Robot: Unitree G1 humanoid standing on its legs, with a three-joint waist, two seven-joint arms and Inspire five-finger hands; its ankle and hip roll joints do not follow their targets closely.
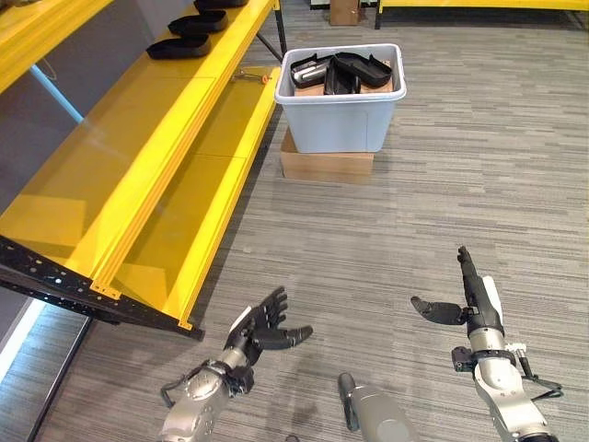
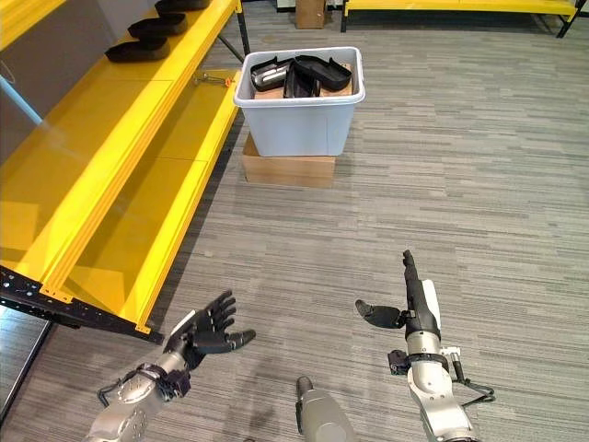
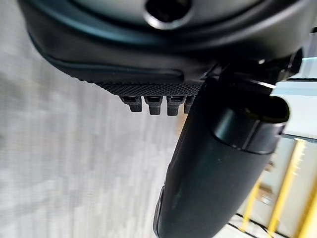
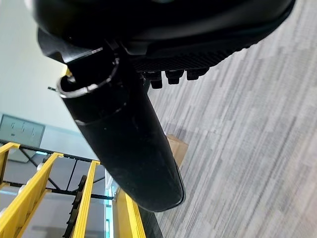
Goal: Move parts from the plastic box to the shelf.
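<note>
The black curved plastic parts lie piled in the pale grey plastic box, which sits on a flat brown cardboard box on the floor, far ahead of the robot. Three more black parts already lie in a row at the far end of the long yellow metal shelf on the left.

Both hands are empty and well apart from the box, so I think the step now is to go get another part. To do it well, the robot should get close to the box first, then reach down from above and take just one part from the top of the pile.

The left hand is low and near, with loose, spread fingers. The right hand is near on the right, fingers straight and pointing far, thumb out to the left.
</note>
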